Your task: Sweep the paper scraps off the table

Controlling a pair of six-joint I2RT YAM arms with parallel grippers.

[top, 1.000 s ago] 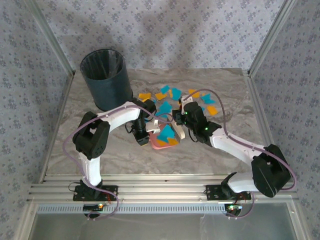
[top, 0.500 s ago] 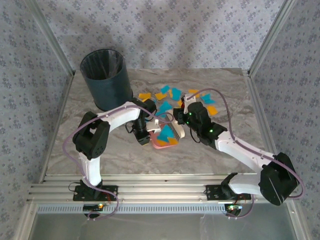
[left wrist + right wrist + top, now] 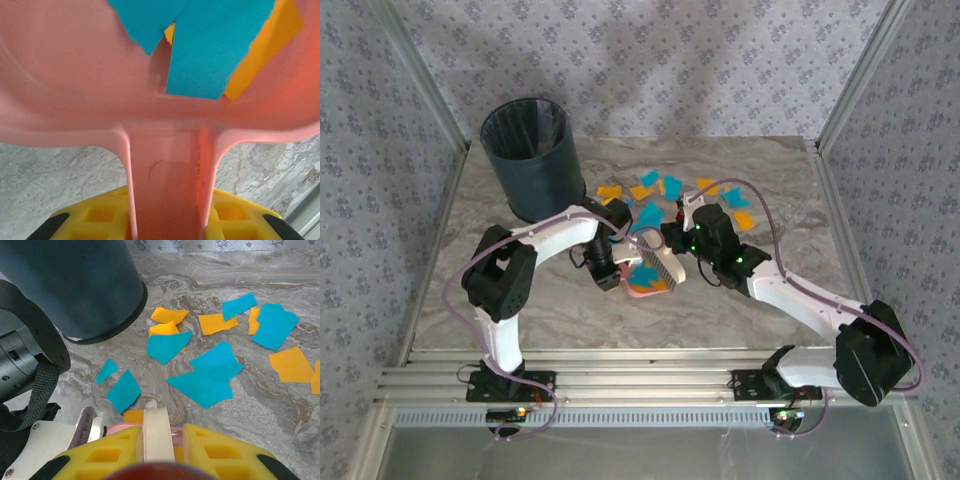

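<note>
Evidently the sweeping step is in hand, and it is judged only partly done. The left claw [image 3: 167, 220] is clenched on the handle of the pink dustpan [image 3: 65, 75], which is held low at the middle of the table [image 3: 520, 300]. A few blue and orange pieces [image 3: 210, 45] are seen lying inside the pan. The right claw [image 3: 159, 450] is clamped on the white handle of a brush [image 3: 158, 432], whose head is set just beside the pan's mouth in the overhead view. Most of the paper scraps [image 3: 205, 377] are spread flat on the stone top beyond the brush, between it and the far edge, some near the foot of the dark bin [image 3: 75, 285].

For the next move, the brush is likely to be carried past the nearest scraps and drawn back toward the pan, while the pan is kept flat and steady. The left arm is bent sharply at the elbow and turned inward. The right arm is stretched diagonally from its base, so that both wrists meet at the centre.
</note>
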